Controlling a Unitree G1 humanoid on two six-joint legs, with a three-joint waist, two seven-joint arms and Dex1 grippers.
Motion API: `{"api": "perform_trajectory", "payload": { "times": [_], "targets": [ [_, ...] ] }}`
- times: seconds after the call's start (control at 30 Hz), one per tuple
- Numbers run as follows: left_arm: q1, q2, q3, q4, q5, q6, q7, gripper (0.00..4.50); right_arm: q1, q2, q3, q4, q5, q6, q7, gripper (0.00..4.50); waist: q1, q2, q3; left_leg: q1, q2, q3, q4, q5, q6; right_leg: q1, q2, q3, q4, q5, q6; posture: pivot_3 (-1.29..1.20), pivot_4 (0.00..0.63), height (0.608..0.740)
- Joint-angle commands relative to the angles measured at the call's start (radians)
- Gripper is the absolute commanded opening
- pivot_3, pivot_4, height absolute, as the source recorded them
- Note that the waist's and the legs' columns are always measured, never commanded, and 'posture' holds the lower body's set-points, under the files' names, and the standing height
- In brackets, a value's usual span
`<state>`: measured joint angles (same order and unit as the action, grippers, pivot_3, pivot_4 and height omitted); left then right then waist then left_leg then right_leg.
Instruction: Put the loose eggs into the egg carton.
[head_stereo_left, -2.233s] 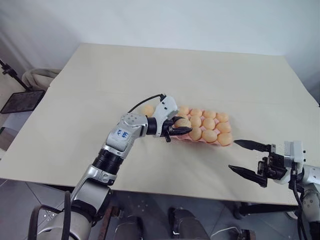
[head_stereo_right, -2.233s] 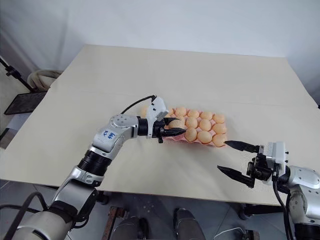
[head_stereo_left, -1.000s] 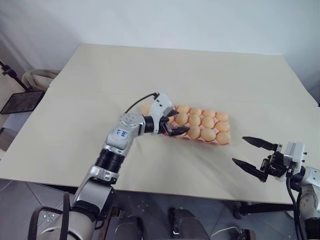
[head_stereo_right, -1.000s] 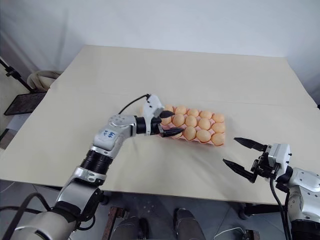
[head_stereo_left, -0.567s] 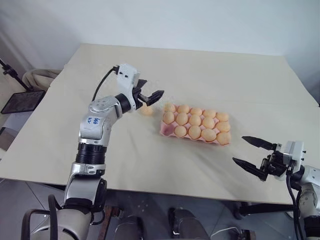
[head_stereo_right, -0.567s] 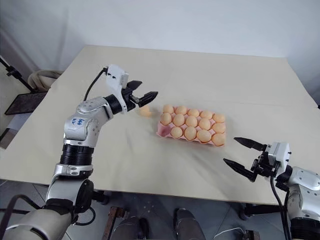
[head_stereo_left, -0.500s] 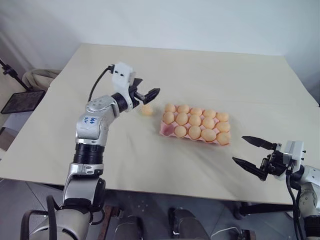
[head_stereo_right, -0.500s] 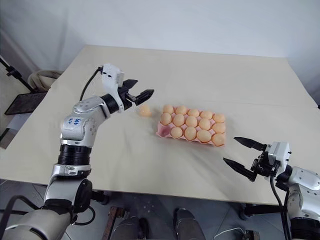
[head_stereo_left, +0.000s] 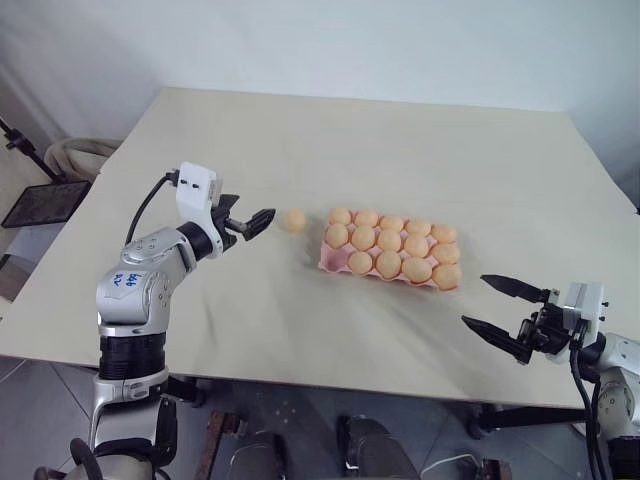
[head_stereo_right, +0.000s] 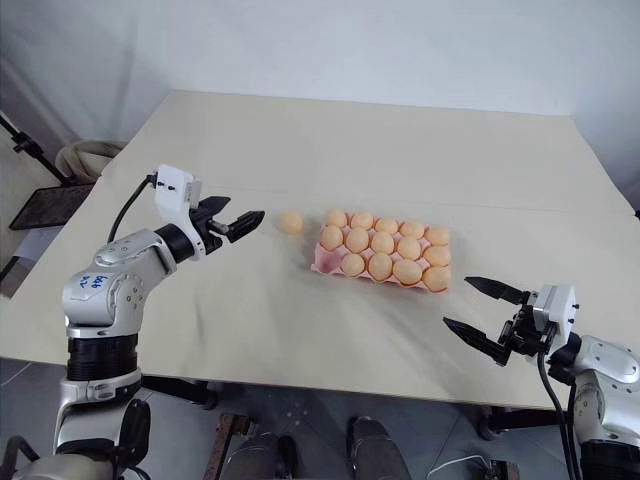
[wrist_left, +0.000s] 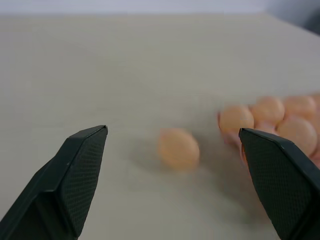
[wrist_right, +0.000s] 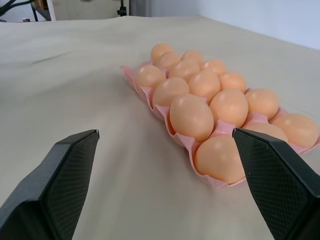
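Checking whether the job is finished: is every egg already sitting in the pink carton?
No: one loose egg lies on the table, apart from the egg carton, which has one empty cup at its near-left corner.

Bright, even light; soft shadows; left wrist view blurred.

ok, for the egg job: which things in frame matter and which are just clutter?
Job:
- loose egg on the table, beside the carton
- pink egg carton, one cup empty
- left gripper, open, pointing at the egg
- right gripper, open, near the table's front edge

Clutter:
- table
- dark tray off to the left
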<state>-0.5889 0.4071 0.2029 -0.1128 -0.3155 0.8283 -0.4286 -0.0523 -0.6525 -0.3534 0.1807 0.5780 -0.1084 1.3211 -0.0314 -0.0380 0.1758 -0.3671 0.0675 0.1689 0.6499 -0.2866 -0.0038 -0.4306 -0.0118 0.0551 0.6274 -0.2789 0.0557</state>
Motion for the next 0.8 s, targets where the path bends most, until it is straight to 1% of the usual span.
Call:
{"api": "perform_trajectory", "payload": {
  "times": [0.03,0.07,0.13,0.2,0.27,0.33,0.43,0.5,0.57,0.7,0.8],
  "targets": [
    [0.023,0.029,0.009,-0.084,-0.028,0.027,-0.002,4.49,-0.009,-0.016,-0.008,-0.026,0.010,0.003,0.000,4.50,0.000,0.000,0.000,0.001,0.000,0.000,0.000,0.000,0.000,0.000,0.000,0.000,0.000,0.000,0.000,0.00,0.150,0.740],
    [0.038,0.037,0.003,-0.097,-0.029,0.039,-0.005,4.49,-0.009,-0.017,-0.008,-0.025,0.010,0.004,0.002,4.50,0.000,0.000,0.000,0.000,0.000,0.000,0.000,0.000,0.000,0.000,0.000,0.000,0.000,0.000,0.000,0.00,0.150,0.740],
    [0.101,0.064,0.023,-0.168,-0.061,0.116,-0.013,4.49,-0.016,-0.017,-0.010,-0.028,0.010,0.008,-0.004,4.50,-0.001,0.000,0.000,0.001,0.000,0.000,-0.001,0.000,0.000,0.000,-0.001,0.000,0.000,0.000,0.000,0.00,0.150,0.740],
    [0.184,0.110,0.049,-0.248,-0.096,0.173,-0.039,4.49,-0.018,-0.020,-0.012,-0.027,0.011,0.011,-0.005,4.50,-0.009,0.000,0.000,0.001,0.000,0.000,-0.002,0.000,0.000,0.000,-0.001,0.000,0.000,0.000,-0.001,0.00,0.150,0.740],
    [0.232,0.138,0.072,-0.285,-0.117,0.186,-0.050,4.49,-0.016,-0.023,-0.011,-0.024,0.009,0.013,-0.001,4.50,-0.013,0.000,0.000,0.000,0.001,0.000,-0.002,0.000,0.000,-0.001,0.000,0.000,0.000,-0.001,-0.002,0.00,0.150,0.740],
    [0.244,0.151,0.078,-0.294,-0.129,0.174,-0.053,4.49,-0.017,-0.023,-0.009,-0.021,0.006,0.014,-0.001,4.50,-0.013,0.000,0.000,0.000,0.002,-0.001,-0.002,0.000,0.000,-0.001,0.000,-0.001,0.000,-0.002,-0.003,0.00,0.150,0.740],
    [0.218,0.160,0.071,-0.271,-0.119,0.128,-0.050,4.49,-0.025,-0.019,-0.003,-0.019,0.001,0.018,-0.005,4.50,-0.006,0.000,0.000,0.001,0.001,-0.003,-0.001,-0.001,0.000,0.000,0.000,-0.002,0.000,-0.002,-0.004,0.00,0.150,0.740],
    [0.166,0.158,0.045,-0.223,-0.108,0.093,-0.052,4.49,-0.036,-0.016,0.002,-0.012,-0.004,0.019,-0.006,4.50,-0.002,0.000,0.000,0.001,0.000,-0.003,-0.001,-0.001,0.002,0.001,-0.001,-0.002,-0.001,-0.003,-0.006,0.00,0.150,0.740],
    [0.079,0.147,-0.003,-0.132,-0.087,0.043,-0.065,4.49,-0.049,-0.013,0.010,-0.002,-0.010,0.014,-0.006,4.50,0.000,0.000,0.000,0.000,-0.001,-0.003,-0.001,0.000,0.004,0.001,-0.002,-0.002,-0.002,-0.004,-0.008,0.00,0.150,0.740],
    [-0.087,0.099,-0.123,0.143,-0.014,-0.112,-0.113,4.49,-0.068,-0.006,0.019,0.004,-0.015,0.006,-0.013,4.50,0.002,0.000,0.000,0.000,-0.004,-0.002,-0.001,0.003,0.008,0.002,-0.004,-0.001,-0.004,-0.003,-0.009,0.00,0.150,0.740],
    [-0.165,0.057,-0.174,0.314,0.031,-0.217,-0.140,4.49,-0.064,-0.005,0.015,0.002,-0.015,-0.002,-0.017,4.50,-0.002,0.000,0.000,0.000,-0.004,-0.001,-0.001,0.002,0.009,0.002,-0.006,-0.002,-0.005,0.000,-0.004,0.00,0.150,0.740]
  ]
}}
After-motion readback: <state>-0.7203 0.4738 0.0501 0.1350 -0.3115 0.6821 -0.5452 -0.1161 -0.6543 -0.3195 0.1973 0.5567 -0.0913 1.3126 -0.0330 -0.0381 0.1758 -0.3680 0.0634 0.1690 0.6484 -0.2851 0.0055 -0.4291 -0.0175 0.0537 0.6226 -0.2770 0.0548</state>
